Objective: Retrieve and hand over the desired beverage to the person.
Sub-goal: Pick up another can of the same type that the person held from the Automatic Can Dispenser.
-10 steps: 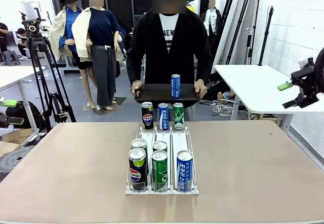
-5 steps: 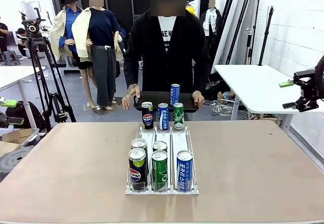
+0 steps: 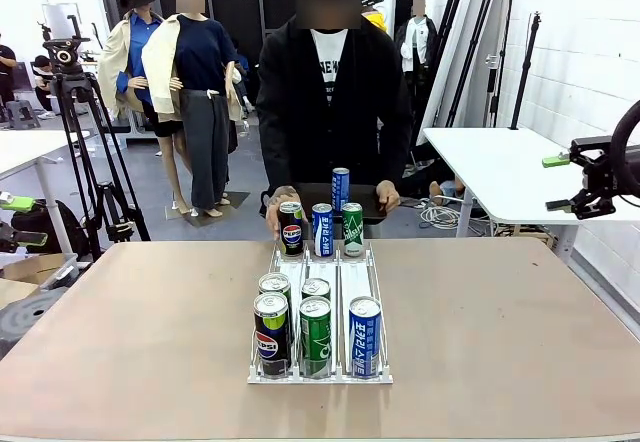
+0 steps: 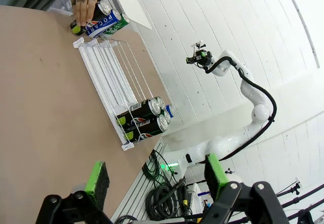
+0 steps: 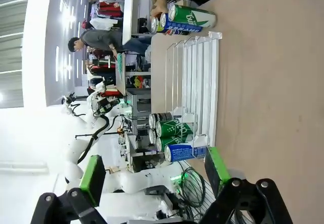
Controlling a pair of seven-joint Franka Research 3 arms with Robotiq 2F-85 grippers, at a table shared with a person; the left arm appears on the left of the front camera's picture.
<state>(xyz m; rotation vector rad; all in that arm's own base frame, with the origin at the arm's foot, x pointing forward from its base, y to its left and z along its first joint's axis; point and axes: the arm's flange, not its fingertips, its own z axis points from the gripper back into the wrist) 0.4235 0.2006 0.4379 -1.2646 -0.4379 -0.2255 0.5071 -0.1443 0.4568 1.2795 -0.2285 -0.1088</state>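
At 12 o'clock end of rack: person's hand on Pepsi can. Both jaws open, empty. Wait til pick clear, then grab matching 6 o'clock can upright.

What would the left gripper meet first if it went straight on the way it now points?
Probably the nearest cans in the rack, though depth is unclear; it might pass just beside them.
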